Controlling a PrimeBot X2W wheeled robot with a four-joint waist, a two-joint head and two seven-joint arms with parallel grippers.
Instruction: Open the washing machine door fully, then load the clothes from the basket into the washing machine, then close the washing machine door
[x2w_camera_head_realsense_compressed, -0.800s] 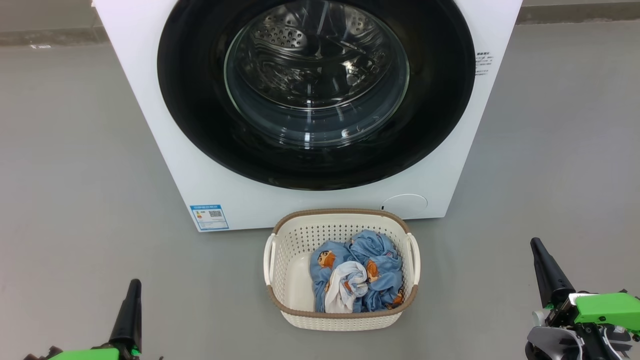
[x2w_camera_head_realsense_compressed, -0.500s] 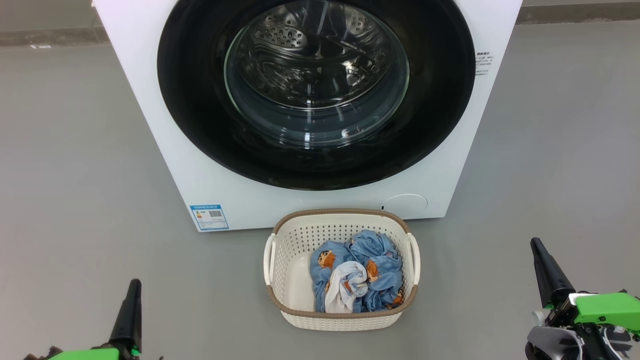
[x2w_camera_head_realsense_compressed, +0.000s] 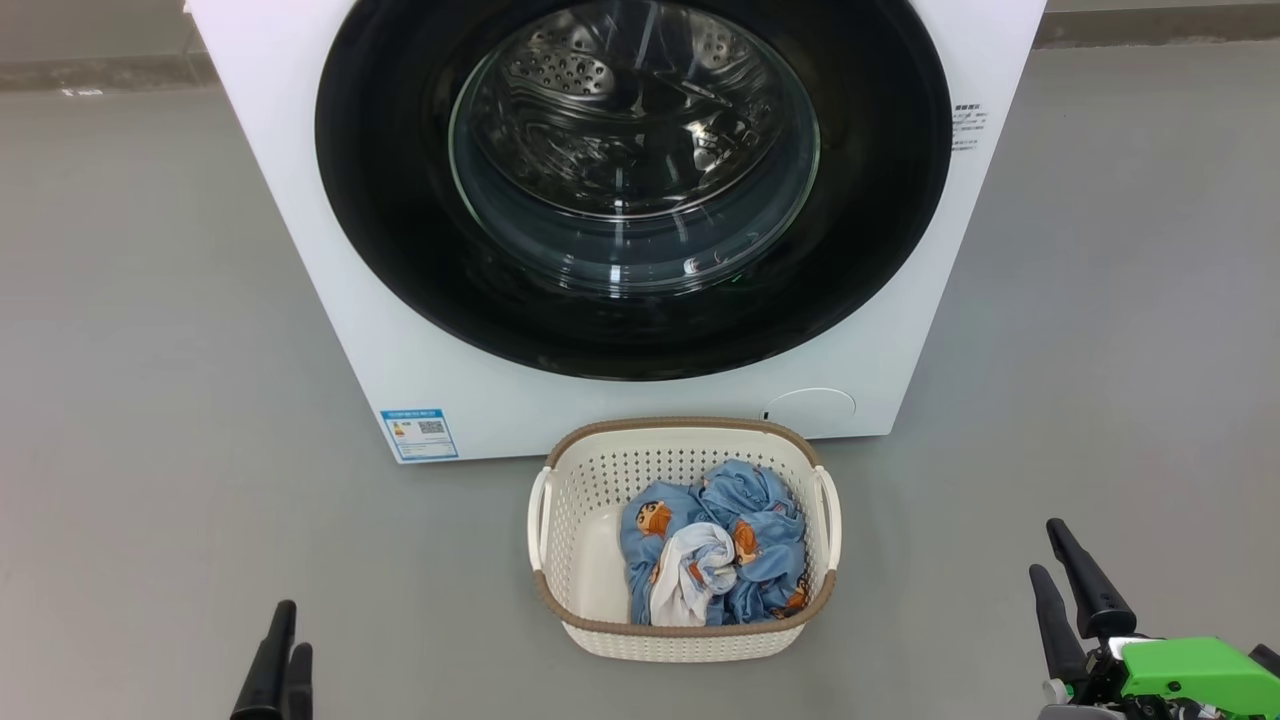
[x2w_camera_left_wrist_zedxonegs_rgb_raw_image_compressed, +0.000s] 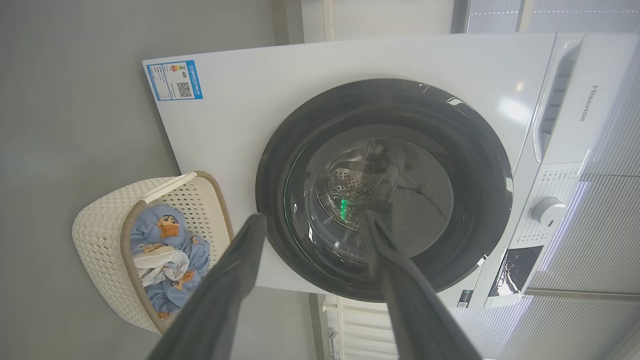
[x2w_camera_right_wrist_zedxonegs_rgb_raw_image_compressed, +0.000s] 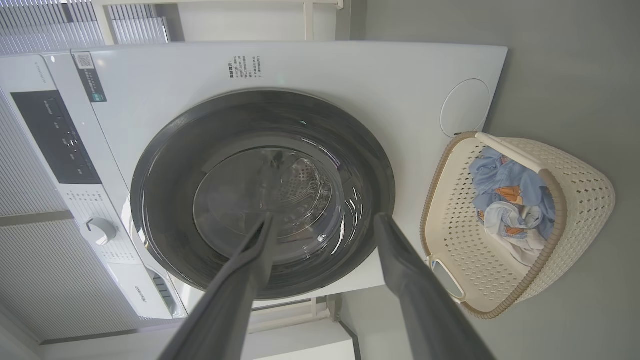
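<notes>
1. The washing machine (x2w_camera_head_realsense_compressed: 300, 200) stands at the far side of the grey floor (x2w_camera_head_realsense_compressed: 150, 400). Its white front faces the robot, and its lower edge runs just beyond the basket (x2w_camera_head_realsense_compressed: 685, 425).
2. The washing machine door (x2w_camera_head_realsense_compressed: 380, 250) lies flush against the front. Its black ring reaches close to the left and right edges of the cabinet, and the steel drum is visible through the glass.
3. The basket sits on the floor, its far rim just short of the machine's base and below the door's lower arc.
4. The clothes (x2w_camera_head_realsense_compressed: 740, 540) are bunched in the right half of the basket, below the rim, with the white piece on top. The left part of the basket's bottom is bare.
5. Left gripper (x2w_camera_head_realsense_compressed: 294, 625) is at the near left, well apart from the basket. In its wrist view the fingers are spread wide with nothing between them.
6. Right gripper (x2w_camera_head_realsense_compressed: 1045, 546) is at the near right, with its fingers likewise parted and holding nothing.
7. Open floor lies on both sides of the basket and between it and each gripper.
</notes>
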